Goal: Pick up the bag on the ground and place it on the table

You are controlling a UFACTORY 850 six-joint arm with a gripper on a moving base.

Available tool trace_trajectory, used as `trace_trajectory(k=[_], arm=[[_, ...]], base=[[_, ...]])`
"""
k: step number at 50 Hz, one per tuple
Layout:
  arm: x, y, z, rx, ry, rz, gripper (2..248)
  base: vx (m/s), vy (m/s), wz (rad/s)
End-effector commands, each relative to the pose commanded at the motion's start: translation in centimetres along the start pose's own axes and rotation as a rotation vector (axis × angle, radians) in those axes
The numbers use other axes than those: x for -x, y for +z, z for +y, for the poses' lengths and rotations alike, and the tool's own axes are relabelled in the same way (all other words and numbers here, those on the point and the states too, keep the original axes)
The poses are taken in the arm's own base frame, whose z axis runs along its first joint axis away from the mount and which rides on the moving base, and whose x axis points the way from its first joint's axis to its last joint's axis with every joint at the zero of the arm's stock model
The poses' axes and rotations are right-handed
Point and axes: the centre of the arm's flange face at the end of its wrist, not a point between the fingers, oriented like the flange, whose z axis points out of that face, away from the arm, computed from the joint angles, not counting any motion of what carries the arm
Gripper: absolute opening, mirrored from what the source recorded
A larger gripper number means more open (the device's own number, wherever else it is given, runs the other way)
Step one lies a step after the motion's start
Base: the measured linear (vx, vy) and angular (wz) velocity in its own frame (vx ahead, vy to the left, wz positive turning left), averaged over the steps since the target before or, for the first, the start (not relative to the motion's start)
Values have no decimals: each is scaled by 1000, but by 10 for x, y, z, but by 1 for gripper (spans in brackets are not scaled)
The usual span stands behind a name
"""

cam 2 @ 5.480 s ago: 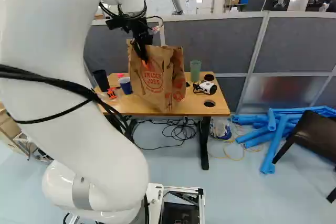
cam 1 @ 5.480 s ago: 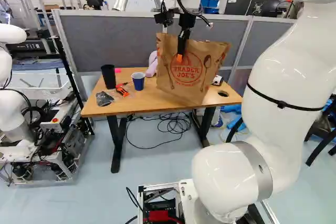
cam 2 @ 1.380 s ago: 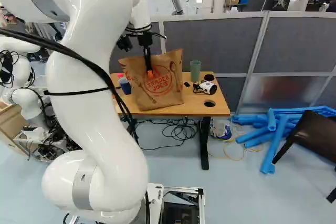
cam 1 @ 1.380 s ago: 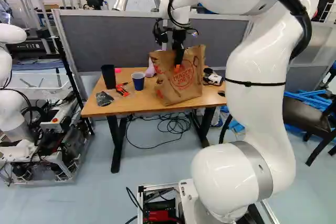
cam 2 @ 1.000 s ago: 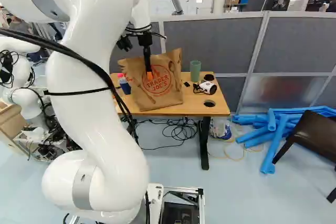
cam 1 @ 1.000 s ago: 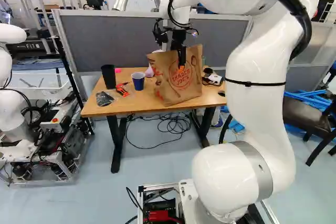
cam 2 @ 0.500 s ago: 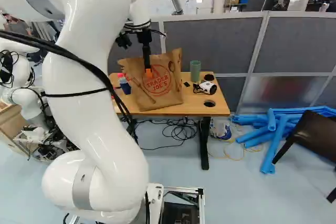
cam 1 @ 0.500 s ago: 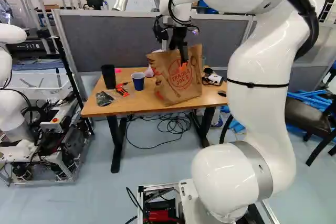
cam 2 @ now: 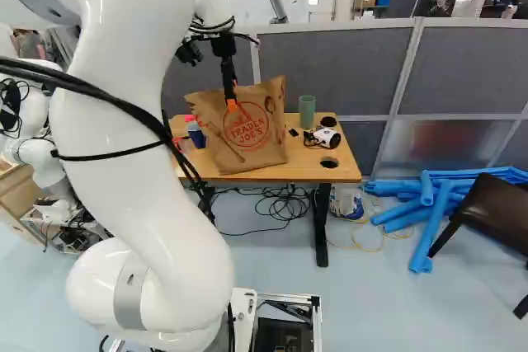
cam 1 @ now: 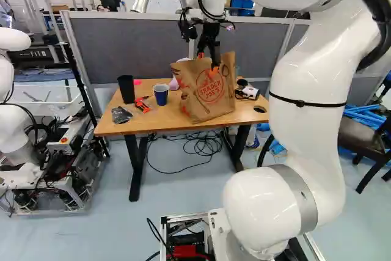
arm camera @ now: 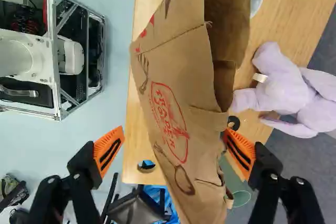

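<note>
The brown paper bag (cam 1: pixel 211 99) (cam 2: pixel 252 133) stands on the wooden table (cam 1: pixel 153 121) (cam 2: pixel 340 154), its top leaning and creased. My gripper (cam 1: pixel 208 63) (cam 2: pixel 233 95) is at the bag's upper part, one fingertip before the printed side, the other further back. In the wrist view the gripper (arm camera: pixel 174 151) is spread wide, with the bag (arm camera: pixel 194 77) partly between its fingers. One orange pad (arm camera: pixel 109 150) stands apart from the paper; the other pad (arm camera: pixel 240 153) is close beside the bag's edge, and whether it touches is unclear.
Beside the bag are a black cup (cam 1: pixel 126 88), a blue cup (cam 1: pixel 160 94), an orange tool (cam 1: pixel 142 106), a lilac plush toy (arm camera: pixel 310 98), a green cup (cam 2: pixel 307 109) and a white device (cam 2: pixel 326 138). Behind runs a grey partition (cam 2: pixel 330 63). Another robot (cam 1: pixel 18 126) stands left.
The bag has come down from above the table onto it. My gripper has since opened and risen slightly; the bag stayed in place over the last second. The base has not moved.
</note>
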Motion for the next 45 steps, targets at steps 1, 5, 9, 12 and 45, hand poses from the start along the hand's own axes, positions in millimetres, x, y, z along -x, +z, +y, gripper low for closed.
trace_trajectory(k=[1,5,9,12,45], arm=[[0,-2,0,3,0,0,247],[0,-8,-2,14,0,-2,247],[-1,-14,-4,25,0,-4,247],[-1,-19,-6,33,0,-5,247],[-3,-58,-18,103,0,-16,247]], base=[[0,0,0],[0,0,0],[0,0,0],[0,0,0],[0,0,0]])
